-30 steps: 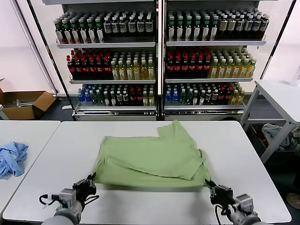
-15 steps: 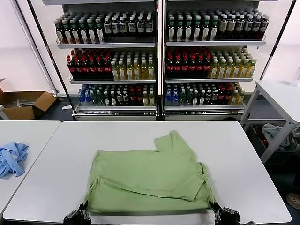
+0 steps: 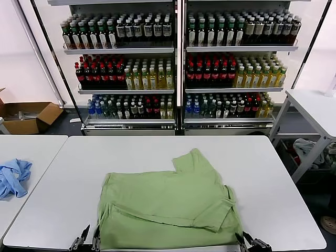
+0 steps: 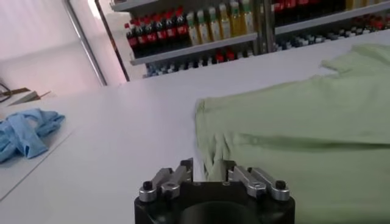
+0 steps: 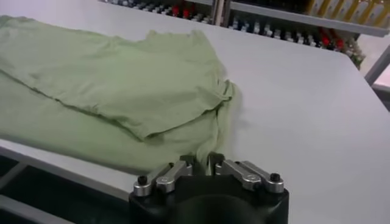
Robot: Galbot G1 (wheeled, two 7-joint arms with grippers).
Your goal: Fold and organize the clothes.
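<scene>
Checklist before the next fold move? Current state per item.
1. Green shirt lies on the white table, near hem close to the front edge: ok.
2. Fold lies flat: not ok; cloth bunches at the near right corner and a sleeve sticks out at the far side.
3. Left end effector at near left corner, jaws parted around the hem: ok.
4. Right end effector at near right corner, hem released: ok.
5. Blue garment apart, on the neighbouring table: ok.

head cam high, looks down over table (image 3: 294, 210); both wrist cams low at its near edge, all sharing green shirt (image 3: 168, 207)
</scene>
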